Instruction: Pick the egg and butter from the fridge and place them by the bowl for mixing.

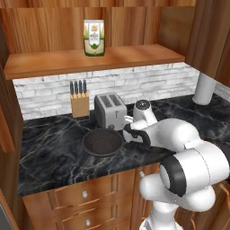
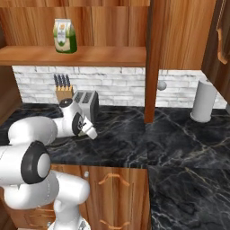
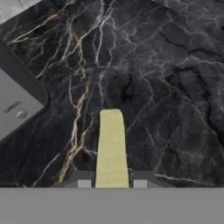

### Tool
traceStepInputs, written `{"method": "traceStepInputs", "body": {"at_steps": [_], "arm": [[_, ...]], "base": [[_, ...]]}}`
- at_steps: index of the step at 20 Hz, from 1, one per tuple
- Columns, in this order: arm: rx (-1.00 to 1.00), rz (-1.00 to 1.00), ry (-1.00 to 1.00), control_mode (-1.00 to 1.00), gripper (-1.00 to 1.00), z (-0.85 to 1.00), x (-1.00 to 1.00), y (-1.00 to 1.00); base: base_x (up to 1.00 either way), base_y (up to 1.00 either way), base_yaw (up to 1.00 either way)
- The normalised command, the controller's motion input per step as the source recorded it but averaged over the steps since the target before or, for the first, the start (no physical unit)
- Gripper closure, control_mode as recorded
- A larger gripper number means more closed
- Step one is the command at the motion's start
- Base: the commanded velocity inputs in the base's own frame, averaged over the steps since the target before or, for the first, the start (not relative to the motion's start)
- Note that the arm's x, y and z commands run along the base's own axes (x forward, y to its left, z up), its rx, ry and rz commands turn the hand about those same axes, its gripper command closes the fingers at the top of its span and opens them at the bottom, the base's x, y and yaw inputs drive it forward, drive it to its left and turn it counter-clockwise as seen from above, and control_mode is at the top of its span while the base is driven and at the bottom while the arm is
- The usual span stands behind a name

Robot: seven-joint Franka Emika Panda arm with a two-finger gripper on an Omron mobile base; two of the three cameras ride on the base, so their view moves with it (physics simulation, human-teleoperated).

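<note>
My end effector (image 3: 111, 183) grips the butter (image 3: 111, 148) between both fingertips above the dark marble tabletop (image 3: 166, 87), its long axis pointing straight out from my hand, beside the toaster (image 3: 15, 105) and bowl (image 1: 102, 143).

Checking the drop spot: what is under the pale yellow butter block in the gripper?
Under the pale yellow butter block, dark veined marble counter shows; the patch directly beneath is clear. The gripper holds it.

butter (image 3: 111, 146) base hidden between tool (image 3: 111, 180) tips
</note>
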Motion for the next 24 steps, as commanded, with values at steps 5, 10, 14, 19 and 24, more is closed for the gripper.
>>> {"method": "traceStepInputs", "body": {"at_steps": [5, 10, 14, 19, 24], "arm": [[0.00, 0.00, -0.01, -1.00, 1.00, -0.33, 0.40, 0.11], [0.00, 0.00, -0.02, -1.00, 1.00, -0.25, 0.46, 0.03], [0.00, 0.00, -0.03, -1.00, -1.00, -0.18, 0.35, 0.00], [0.00, -0.01, 0.00, -1.00, -1.00, 0.20, 0.10, 0.03], [0.03, 0.00, 0.00, -1.00, -1.00, 0.96, -0.72, 0.00]], "base": [[0.00, 0.00, 0.00], [0.00, 0.00, 0.00], [0.00, 0.00, 0.00], [0.00, 0.00, 0.00], [0.00, 0.00, 0.00]]}}
